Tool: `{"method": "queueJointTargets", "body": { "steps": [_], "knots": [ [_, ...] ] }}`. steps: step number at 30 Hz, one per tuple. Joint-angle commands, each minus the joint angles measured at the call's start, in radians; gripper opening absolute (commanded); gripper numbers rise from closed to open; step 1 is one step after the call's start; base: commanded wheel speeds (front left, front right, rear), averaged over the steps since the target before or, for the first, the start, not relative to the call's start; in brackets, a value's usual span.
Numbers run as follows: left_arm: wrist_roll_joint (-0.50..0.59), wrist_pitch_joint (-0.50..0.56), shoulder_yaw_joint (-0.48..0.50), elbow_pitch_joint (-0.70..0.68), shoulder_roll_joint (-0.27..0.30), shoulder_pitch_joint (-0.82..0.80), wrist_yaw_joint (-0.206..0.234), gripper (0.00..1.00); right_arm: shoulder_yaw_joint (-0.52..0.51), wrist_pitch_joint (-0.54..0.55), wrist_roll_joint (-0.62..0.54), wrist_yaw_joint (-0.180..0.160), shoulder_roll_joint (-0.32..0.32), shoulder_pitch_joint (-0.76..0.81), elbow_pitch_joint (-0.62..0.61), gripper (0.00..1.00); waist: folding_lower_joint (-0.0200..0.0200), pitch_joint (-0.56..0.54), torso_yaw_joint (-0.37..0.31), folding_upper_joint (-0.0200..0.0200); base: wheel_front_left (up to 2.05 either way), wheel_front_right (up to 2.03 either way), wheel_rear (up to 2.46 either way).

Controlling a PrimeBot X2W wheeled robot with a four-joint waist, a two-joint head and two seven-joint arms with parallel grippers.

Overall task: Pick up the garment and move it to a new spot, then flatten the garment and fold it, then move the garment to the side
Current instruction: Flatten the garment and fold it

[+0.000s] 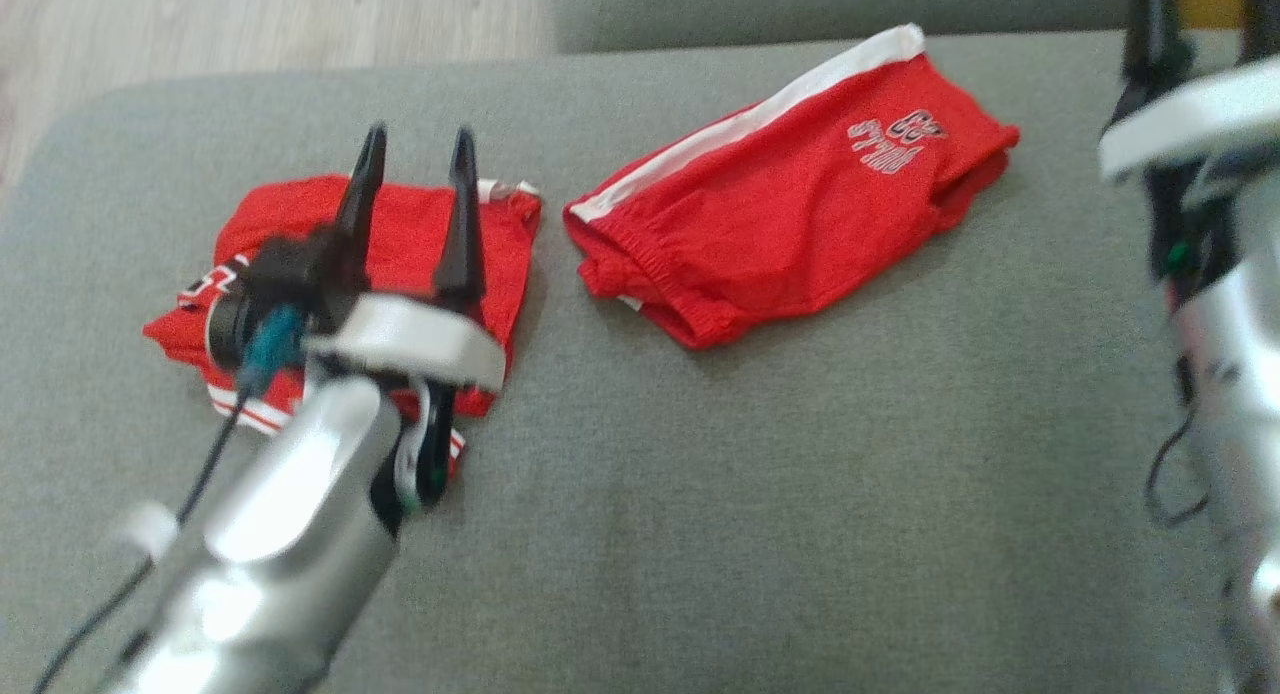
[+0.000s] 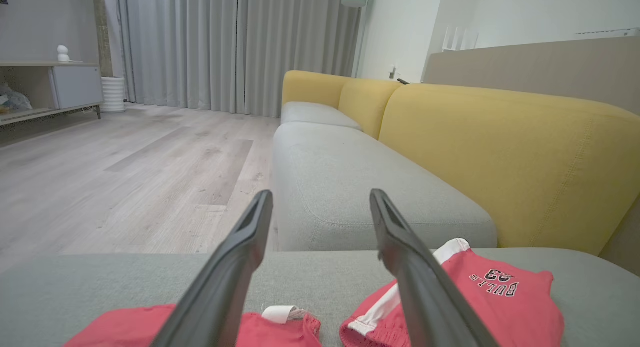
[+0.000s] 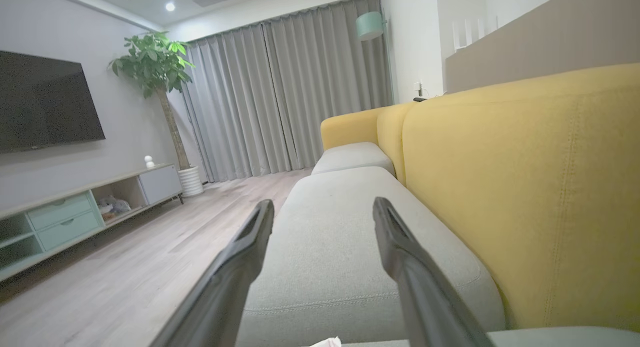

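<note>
Two red garments lie on the grey sofa seat (image 1: pixel 760 494). Red shorts (image 1: pixel 790 204) with a white side stripe and printed lettering lie folded at the middle, also in the left wrist view (image 2: pixel 500 297). A folded red jersey (image 1: pixel 285 209) with striped trim lies to the left (image 2: pixel 125 332). My left gripper (image 1: pixel 419 134) hovers over the jersey, open, nothing between its fingers (image 2: pixel 321 194). My right gripper (image 1: pixel 1203 9) is raised at the far right, blurred, well clear of the shorts. In the right wrist view it (image 3: pixel 322 203) is open and empty.
The yellow backrest (image 2: pixel 500 152) runs along the far right side of the seat. A second grey seat cushion (image 3: pixel 340 237) continues beyond. Wooden floor (image 1: pixel 250 14) lies past the seat's left end. A TV cabinet (image 3: pixel 75 212) stands across the room.
</note>
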Motion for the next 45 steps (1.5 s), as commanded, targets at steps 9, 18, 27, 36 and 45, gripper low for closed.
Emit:
{"method": "queueJointTargets", "body": {
  "steps": [9,18,27,36,45],
  "knots": [
    [0.188,-0.008,0.193,-0.112,-0.018,0.272,0.002,1.00,-0.142,-0.011,-0.152,-0.001,0.199,0.446,-0.306,1.00,0.0003,-0.087,-0.030,-0.0001,0.00,0.00,0.00],
    [0.295,-0.008,0.248,-0.067,-0.089,0.415,-0.034,1.00,-0.096,-0.011,-0.146,-0.001,0.215,0.668,-0.404,1.00,0.0003,-0.081,-0.034,-0.0001,0.00,0.00,0.00],
    [0.366,-0.008,0.291,-0.073,-0.119,0.350,-0.088,1.00,-0.133,0.069,-0.196,-0.001,0.215,0.556,-0.440,1.00,0.0003,0.028,0.005,-0.0001,0.00,0.00,0.00],
    [0.413,-0.008,0.307,-0.063,-0.166,0.274,-0.138,1.00,-0.364,0.291,-0.332,-0.001,0.215,0.216,-0.244,1.00,0.0003,0.186,0.093,-0.0001,0.00,0.00,0.00],
    [0.436,-0.008,0.325,-0.035,-0.210,0.239,-0.179,1.00,-0.661,0.382,-0.575,-0.001,0.167,-0.025,0.060,1.00,0.0003,0.251,0.175,-0.0001,0.00,0.00,0.00]
  ]
}}
